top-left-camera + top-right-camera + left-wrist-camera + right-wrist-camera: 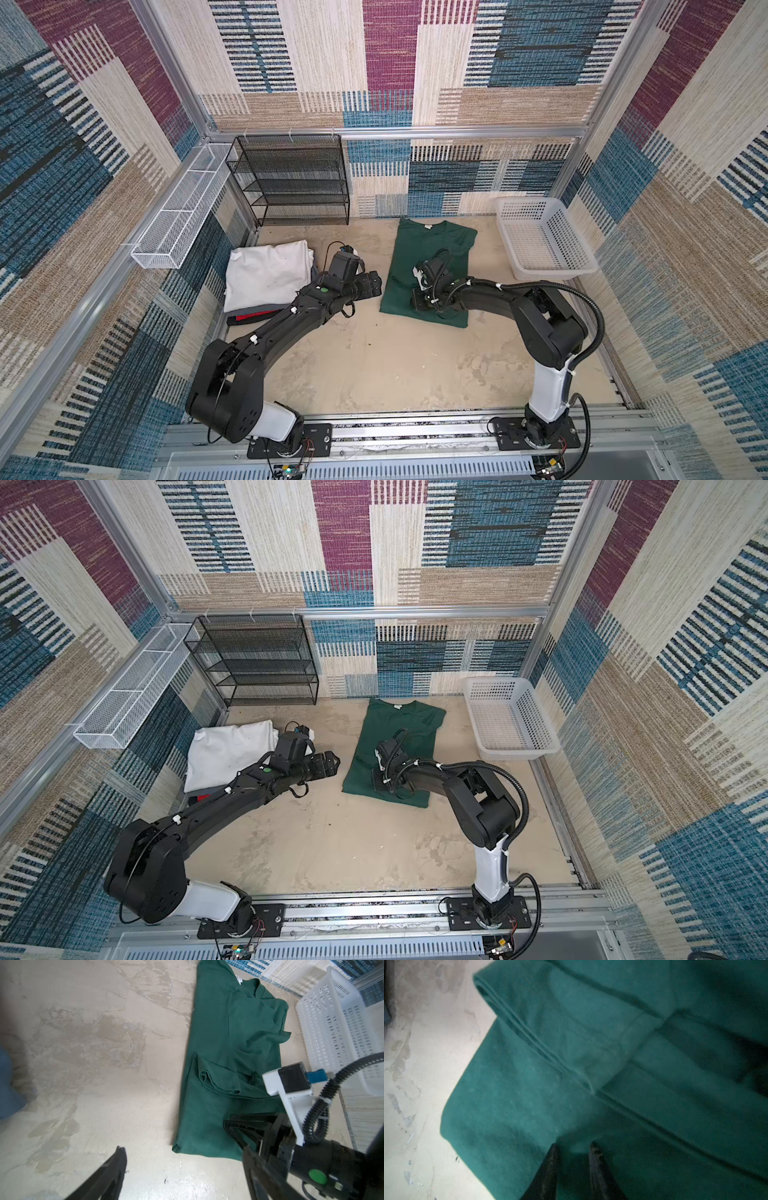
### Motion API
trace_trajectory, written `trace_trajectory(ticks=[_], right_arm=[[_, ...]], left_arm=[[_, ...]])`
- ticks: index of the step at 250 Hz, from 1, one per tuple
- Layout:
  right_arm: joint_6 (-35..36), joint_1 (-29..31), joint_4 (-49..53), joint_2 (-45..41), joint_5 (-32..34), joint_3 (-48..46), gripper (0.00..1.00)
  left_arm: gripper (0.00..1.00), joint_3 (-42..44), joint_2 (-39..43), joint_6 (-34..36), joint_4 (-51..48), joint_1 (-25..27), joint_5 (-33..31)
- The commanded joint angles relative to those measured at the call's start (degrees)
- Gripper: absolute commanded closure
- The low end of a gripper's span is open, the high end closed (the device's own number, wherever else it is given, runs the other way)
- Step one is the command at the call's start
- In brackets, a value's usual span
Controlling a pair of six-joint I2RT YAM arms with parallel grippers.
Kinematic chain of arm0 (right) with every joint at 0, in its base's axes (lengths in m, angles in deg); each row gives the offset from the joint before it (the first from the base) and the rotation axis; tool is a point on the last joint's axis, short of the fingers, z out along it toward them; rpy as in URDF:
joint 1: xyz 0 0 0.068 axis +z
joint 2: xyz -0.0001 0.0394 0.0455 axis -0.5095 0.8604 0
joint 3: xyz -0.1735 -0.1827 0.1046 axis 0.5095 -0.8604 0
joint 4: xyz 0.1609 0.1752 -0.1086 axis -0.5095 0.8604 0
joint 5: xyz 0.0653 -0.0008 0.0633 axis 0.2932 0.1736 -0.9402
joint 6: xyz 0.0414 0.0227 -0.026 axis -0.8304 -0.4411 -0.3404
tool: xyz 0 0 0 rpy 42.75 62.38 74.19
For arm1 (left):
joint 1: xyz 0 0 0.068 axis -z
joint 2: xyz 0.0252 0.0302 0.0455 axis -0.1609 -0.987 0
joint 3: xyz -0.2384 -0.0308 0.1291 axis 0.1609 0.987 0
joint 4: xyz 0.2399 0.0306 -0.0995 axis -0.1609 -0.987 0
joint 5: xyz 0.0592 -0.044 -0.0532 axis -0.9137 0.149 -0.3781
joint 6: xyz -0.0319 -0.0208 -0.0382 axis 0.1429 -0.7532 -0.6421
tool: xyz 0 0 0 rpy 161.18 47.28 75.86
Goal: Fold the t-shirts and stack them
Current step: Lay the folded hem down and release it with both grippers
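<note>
Green t-shirt [411, 249], white neck label [428, 226] unreadable; left end effector [374, 284] released; right end effector [574, 1145] on cloth, grip cannot tell

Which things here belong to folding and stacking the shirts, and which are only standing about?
For the job:
- green shirt
- pile of folded shirts, white one on top

Only standing about:
- white basket
- black wire shelf
- white wire tray on the side wall

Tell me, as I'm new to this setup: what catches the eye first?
A dark green shirt lies partly folded in the middle, the right gripper low on its near part. Left of it sits a pile of folded shirts, white on top, with the left gripper open between them. A white basket stands at the back right.
</note>
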Motion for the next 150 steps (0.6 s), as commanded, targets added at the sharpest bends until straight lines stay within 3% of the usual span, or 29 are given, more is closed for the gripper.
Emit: trace_trajectory(ticks=[1,87,150], right_arm=[[1.25,0.13,-0.04,2.03,2.81,2.81,0.71],[2.34,0.06,4.2,7.86,9.23,11.79,0.74],[3.02,-1.3,3.21,8.35,10.79,13.46,0.74]], left_arm=[[0.12,1.67,1.33,-0.39,0.29,-0.09,-0.48],[0.14,4.0,-1.56,-0.59,1.29,-0.16,4.11],[0.15,2.06,-11.04,0.39,2.24,-0.09,7.46]])
